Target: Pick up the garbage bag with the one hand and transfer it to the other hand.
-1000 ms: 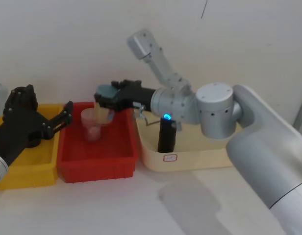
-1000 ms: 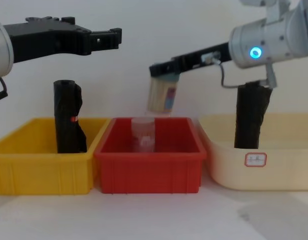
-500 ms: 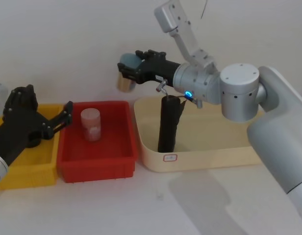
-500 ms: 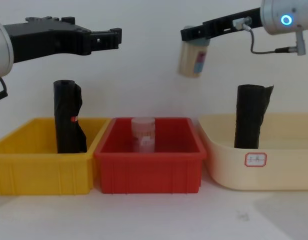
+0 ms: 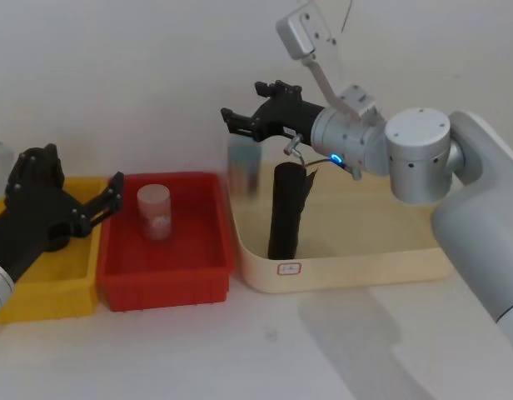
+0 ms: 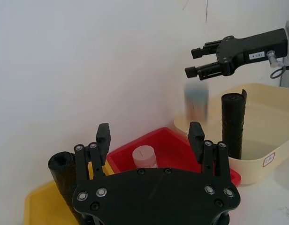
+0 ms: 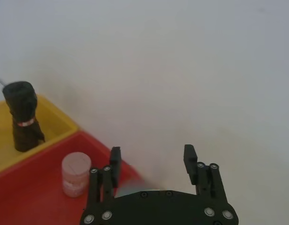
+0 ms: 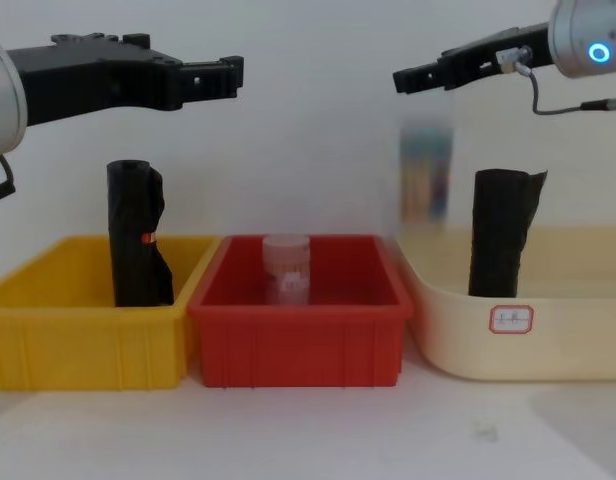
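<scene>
The garbage bag (image 5: 286, 212) (image 8: 501, 232) (image 6: 231, 123) stands upright as a tall black roll at the near left of the cream bin (image 5: 348, 271). My right gripper (image 5: 244, 112) (image 8: 403, 80) (image 6: 191, 62), with the white label and blue ring light, is open high above the cream bin's left edge. It is up and to the left of the bag and clear of it. A blurred beige container (image 5: 242, 167) (image 8: 426, 185) hangs in the air just below its fingers, held by nothing. Over the yellow bin (image 5: 48, 300), my left gripper (image 5: 107, 200) (image 8: 223, 75) (image 6: 149, 133) is open and empty.
A second black roll (image 8: 136, 235) (image 7: 22, 117) with a red mark stands in the yellow bin. A clear pinkish jar (image 5: 154, 212) (image 8: 286, 268) stands in the red bin (image 5: 165, 287) between the yellow and cream bins. White table lies in front.
My right gripper carried the beige container up and rightward from over the red bin, then opened. The container now drops, blurred, below it. The left arm has not moved.
</scene>
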Controlling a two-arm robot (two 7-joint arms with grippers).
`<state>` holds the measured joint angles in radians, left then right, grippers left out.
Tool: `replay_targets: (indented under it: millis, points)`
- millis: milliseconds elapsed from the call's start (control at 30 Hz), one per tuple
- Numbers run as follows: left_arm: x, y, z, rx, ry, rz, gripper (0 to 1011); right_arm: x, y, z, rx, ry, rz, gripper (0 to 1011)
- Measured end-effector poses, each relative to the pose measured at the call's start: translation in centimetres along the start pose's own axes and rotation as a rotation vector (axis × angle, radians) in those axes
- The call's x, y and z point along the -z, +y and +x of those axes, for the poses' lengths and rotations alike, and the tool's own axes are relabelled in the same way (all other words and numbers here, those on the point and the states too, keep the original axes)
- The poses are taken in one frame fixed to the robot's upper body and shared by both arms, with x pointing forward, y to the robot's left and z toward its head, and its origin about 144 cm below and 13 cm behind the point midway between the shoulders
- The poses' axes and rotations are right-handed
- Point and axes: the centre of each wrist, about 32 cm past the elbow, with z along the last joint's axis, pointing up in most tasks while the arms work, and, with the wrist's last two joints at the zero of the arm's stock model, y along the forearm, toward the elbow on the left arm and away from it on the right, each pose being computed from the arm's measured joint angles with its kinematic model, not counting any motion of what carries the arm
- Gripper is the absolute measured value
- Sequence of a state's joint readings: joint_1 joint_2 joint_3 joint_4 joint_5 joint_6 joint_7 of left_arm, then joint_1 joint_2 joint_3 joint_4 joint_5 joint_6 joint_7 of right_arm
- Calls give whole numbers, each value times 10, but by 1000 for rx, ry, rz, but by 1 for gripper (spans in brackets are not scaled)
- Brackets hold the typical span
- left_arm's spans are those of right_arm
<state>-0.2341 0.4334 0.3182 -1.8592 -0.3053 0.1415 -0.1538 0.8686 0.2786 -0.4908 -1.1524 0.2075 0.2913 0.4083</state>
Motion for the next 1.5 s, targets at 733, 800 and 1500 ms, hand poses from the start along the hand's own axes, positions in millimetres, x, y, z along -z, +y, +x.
replay_targets:
  millis: [733, 800, 1500]
  points:
    - [0, 0, 0, 0, 0, 0, 1000, 20, -2, -5, -9, -19, 26, 1001]
    - [0, 0, 0, 0, 0, 0, 1000, 21, -4, -8, -17, -11, 36, 1001]
    - [0, 0, 0, 0, 0, 0, 1000, 54, -53, -75, -163, 184, 179, 1001]
